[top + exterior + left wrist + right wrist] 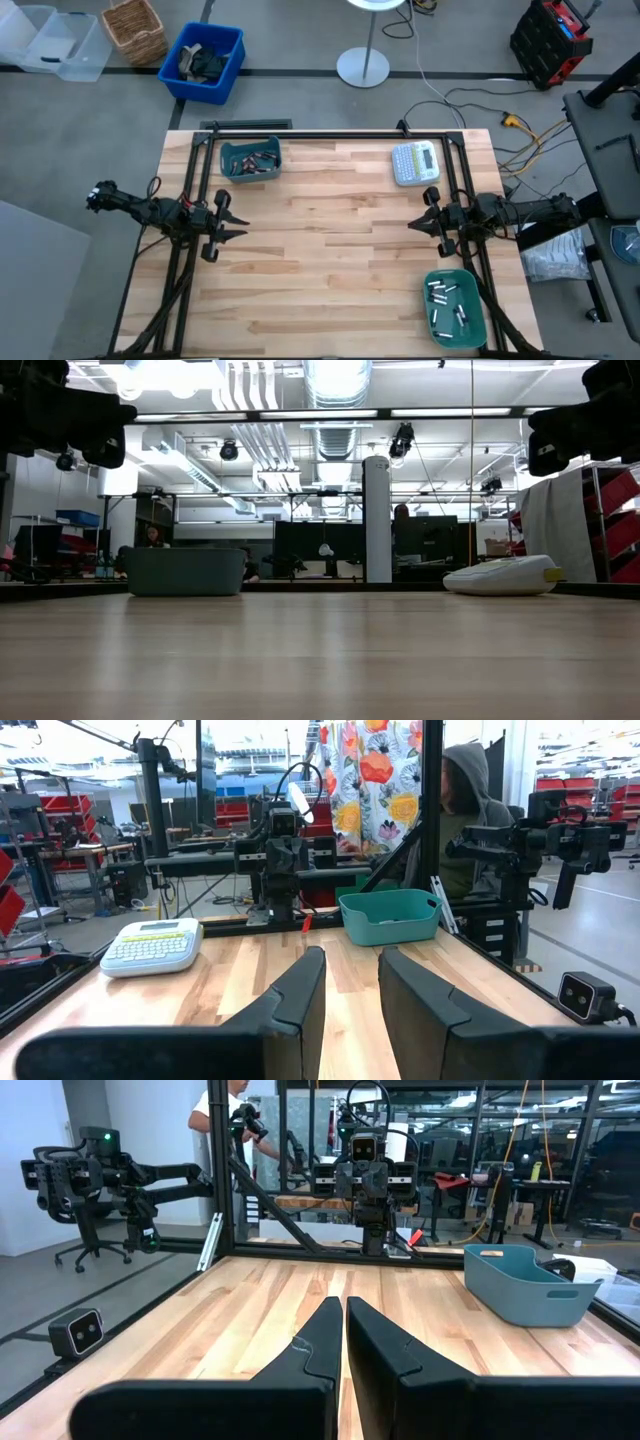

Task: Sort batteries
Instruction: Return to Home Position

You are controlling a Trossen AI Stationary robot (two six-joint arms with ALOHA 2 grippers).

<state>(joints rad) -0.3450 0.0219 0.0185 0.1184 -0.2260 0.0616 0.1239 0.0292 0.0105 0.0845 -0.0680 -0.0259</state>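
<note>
You have the left pincer [351, 958] hovering above the left edge of the pale wooden-plank worktop [330, 260], about halfway along that edge. Its two dark fingers stand a little apart and hold nothing. Your right pincer [344, 1304] hangs opposite it, above the right edge, with its fingers drawn together to a hairline slit and nothing between them. The silvery-white cylindrical batteries [447, 300] lie loose in the green plastic bin [455, 338] at the worktop's near right corner. The dark and coppery cylindrical batteries [256, 159] lie in the blue-grey plastic bin [250, 179], which stands at the far edge toward the left corner. A grey-white label maker with keys [414, 163] sits at the far edge near the right corner, well apart from both bins.
</note>
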